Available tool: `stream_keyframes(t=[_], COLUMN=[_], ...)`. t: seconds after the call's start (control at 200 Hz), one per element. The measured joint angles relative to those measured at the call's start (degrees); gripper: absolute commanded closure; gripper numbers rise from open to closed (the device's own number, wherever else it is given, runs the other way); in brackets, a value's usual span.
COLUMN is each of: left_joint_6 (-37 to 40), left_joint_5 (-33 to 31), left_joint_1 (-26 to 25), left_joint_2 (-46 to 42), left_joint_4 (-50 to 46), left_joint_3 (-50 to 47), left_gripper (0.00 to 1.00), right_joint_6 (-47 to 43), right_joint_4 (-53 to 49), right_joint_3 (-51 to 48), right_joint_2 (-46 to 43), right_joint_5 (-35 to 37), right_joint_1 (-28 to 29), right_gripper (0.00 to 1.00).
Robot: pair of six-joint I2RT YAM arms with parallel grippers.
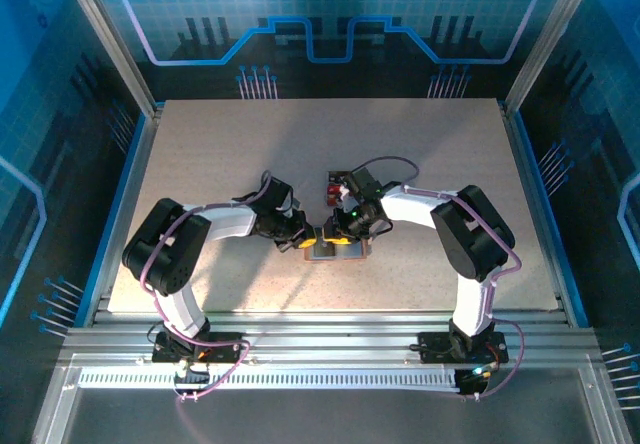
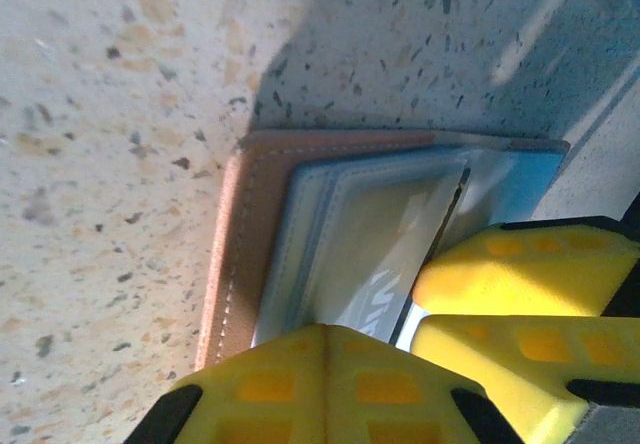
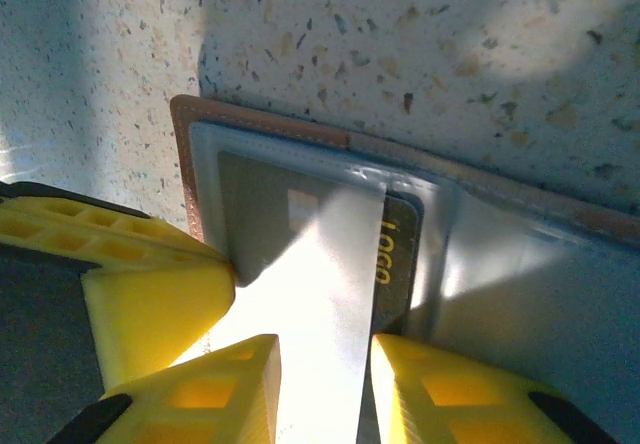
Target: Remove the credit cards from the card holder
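The holder (image 1: 336, 253) lies open on the table (image 1: 200, 164), near the middle and a little toward the near edge. Both arms reach inward to it and the two grippers meet over it.

The left gripper (image 1: 304, 238) comes from the left side. In its wrist view the left gripper (image 2: 410, 329) has its fingers almost together, with only a thin gap, and the edge of the grey pockets goes into this gap, so it pinches the holder (image 2: 240, 244) at that edge. The tan rim with its white stitching lies flat on the table.

The right gripper (image 1: 342, 236) comes from the right side. In its wrist view the right gripper (image 3: 325, 352) has its fingers narrowly apart, and a bright strip (strong glare, I cannot tell what it is) runs between them. Whether they press on it I cannot tell. Just above the fingers a dark card (image 3: 270, 224) sits inside a clear pocket of the holder (image 3: 260, 122); it has a small white square and the yellow word "LOGO".

Behind the grippers a small reddish thing (image 1: 332, 192) lies on the table, too small to identify.
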Motion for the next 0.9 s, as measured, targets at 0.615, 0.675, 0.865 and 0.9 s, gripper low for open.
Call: stream_keyframes(t=[0.615,0.675,0.865,0.9], left_joint_6=[0.94,0.94,0.96,0.96], left_joint_5=[0.09,0.09,0.24,0.26], left_joint_1=[0.79,0.79,0.79,0.79], left_joint_2=[0.37,0.37,0.31,0.31], left_joint_4=[-0.79,-0.83,-1.75,-1.99], left_joint_3=[0.00,0.04,0.50,0.61], left_gripper=[0.94,0.94,0.93,0.93], right_joint_6=[-0.59,-0.59,-0.59,-0.61], right_joint_4=[-2.89,-3.13,-3.45,-3.45], right_joint_3=[0.15,0.15,0.15,0.15], right_joint_2=[-1.70,-2.08,-3.69,-3.98], right_joint_5=[1.86,1.88,1.90,1.90], right_joint_1=[0.00,0.00,0.00,0.00], right_gripper=[0.69,0.69,0.69,0.69])
